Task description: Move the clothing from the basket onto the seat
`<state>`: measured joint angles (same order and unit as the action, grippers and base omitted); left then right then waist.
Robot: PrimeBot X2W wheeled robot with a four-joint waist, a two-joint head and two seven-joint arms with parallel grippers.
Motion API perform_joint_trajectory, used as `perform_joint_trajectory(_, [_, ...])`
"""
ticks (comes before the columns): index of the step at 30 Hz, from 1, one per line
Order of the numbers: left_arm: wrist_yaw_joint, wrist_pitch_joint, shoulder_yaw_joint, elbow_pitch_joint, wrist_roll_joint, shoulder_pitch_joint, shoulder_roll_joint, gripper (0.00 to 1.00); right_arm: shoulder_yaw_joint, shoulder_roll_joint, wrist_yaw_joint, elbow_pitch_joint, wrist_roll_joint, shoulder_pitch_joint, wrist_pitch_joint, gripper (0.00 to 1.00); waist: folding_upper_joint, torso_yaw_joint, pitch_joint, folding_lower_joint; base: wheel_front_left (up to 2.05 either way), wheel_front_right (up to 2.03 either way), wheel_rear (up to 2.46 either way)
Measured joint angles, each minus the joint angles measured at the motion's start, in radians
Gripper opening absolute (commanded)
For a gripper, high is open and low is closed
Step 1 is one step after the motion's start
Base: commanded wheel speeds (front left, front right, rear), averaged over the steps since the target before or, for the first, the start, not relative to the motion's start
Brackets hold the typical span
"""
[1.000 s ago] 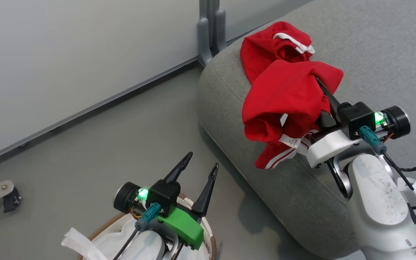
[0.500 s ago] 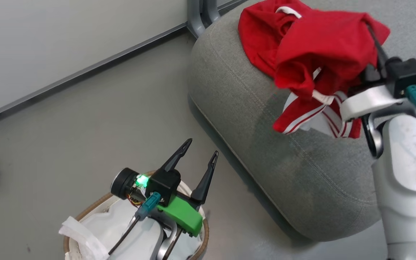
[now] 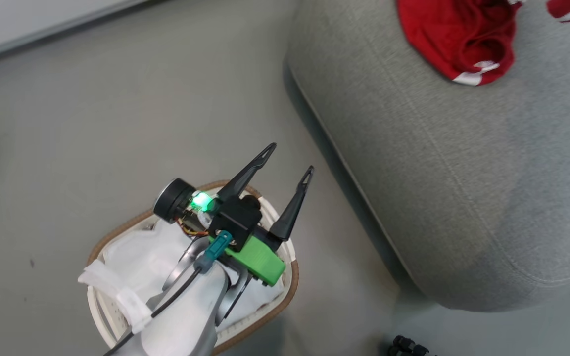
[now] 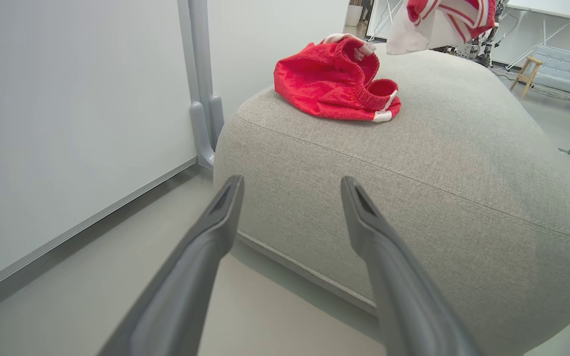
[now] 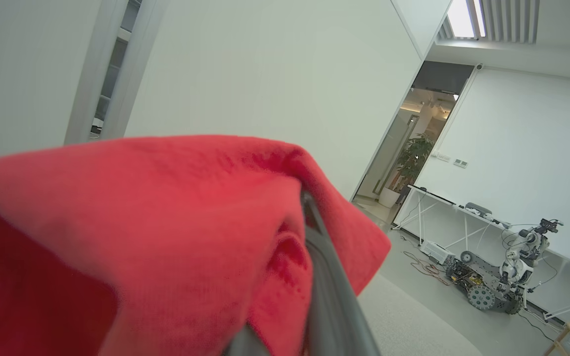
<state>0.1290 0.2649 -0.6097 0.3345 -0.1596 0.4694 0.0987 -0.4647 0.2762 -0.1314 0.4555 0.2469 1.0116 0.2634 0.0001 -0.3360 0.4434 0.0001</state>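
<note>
The left gripper point(image 3: 289, 160) is wide open and holds nothing. Its two dark fingers point(image 3: 248, 170) point up and to the right in the head view. The pale left forearm point(image 3: 186, 321) rises from the bottom edge there. The right gripper point(image 5: 309, 217) is closed, and the red garment point(image 5: 166, 222) is pinched in it and hangs over its fingers.

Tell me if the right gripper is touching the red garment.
Touching. The right wrist view shows the red garment bunched around the right gripper, draped over its dark finger with no gap.
</note>
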Motion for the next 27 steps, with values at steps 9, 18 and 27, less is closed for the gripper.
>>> perform_joint_trajectory(9, [0.000, 0.000, -0.023, -0.012, 0.022, 0.075, 0.007, 1.00, -0.070, 0.016, 0.000, 0.081, 0.055, 0.019, 0.000, 0.00, 0.0000, 0.063, 0.158, 0.0001, 0.00, 0.00, 0.00])
perform_joint_trajectory(18, [-0.001, 0.000, -0.019, -0.013, 0.030, 0.087, 0.011, 1.00, -0.071, -0.074, 0.000, 0.122, 0.093, -0.025, 0.000, 0.00, 0.0000, 0.101, 0.273, 0.0002, 0.00, 0.00, 0.00])
perform_joint_trajectory(27, [-0.001, 0.000, -0.009, -0.015, 0.028, 0.087, 0.007, 1.00, -0.052, -0.086, 0.000, 0.089, 0.105, -0.088, 0.000, 1.00, 0.0000, 0.107, 0.252, 0.0001, 0.00, 0.00, 0.00])
